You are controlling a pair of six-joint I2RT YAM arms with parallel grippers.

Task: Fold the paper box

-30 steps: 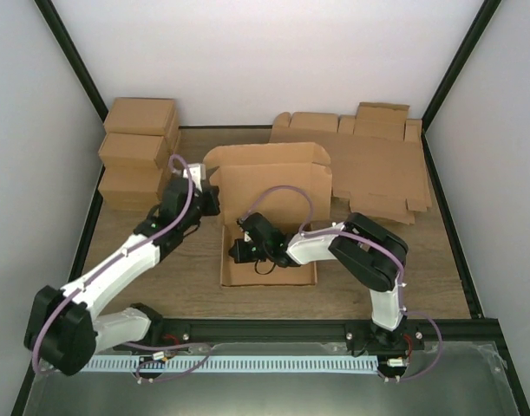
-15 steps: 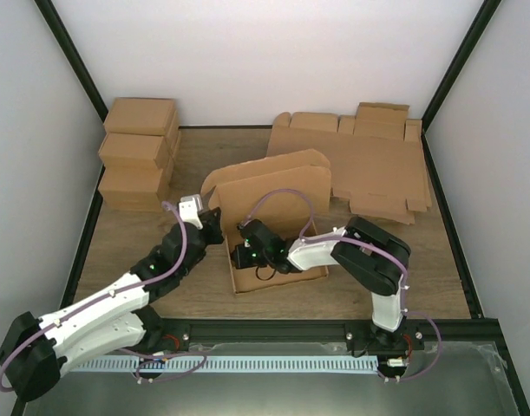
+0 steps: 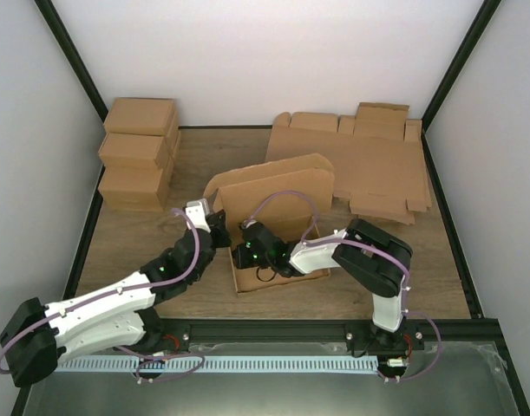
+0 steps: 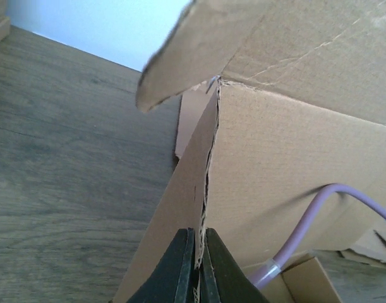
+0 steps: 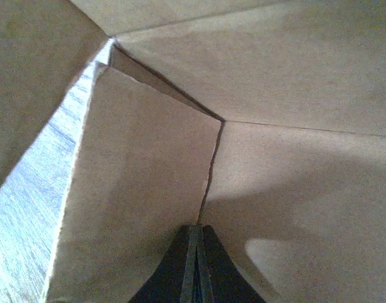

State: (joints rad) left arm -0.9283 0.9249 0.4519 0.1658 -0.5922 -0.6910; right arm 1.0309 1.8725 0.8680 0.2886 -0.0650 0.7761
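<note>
The paper box (image 3: 278,186) stands half-formed at the table's middle, its back panel and lid flap raised. My left gripper (image 3: 219,227) is at the box's left side. In the left wrist view, this gripper (image 4: 201,252) is shut on the raw edge of an upright cardboard wall (image 4: 294,158). My right gripper (image 3: 238,255) reaches into the box from the right. Seen from the right wrist, the gripper (image 5: 196,237) is shut with nothing between its fingers, and its tip rests at a seam between two inner panels (image 5: 294,95).
Several finished brown boxes (image 3: 139,152) are stacked at the back left. A thick sheaf of flat cardboard blanks (image 3: 369,165) lies at the back right. A purple cable (image 4: 306,221) loops over the box. Black frame posts line the table's sides.
The left arm has drawn back toward the near edge and swung right, pulling the box's left wall along in its shut gripper. The box has turned slightly and slid. The right gripper stayed inside it.
</note>
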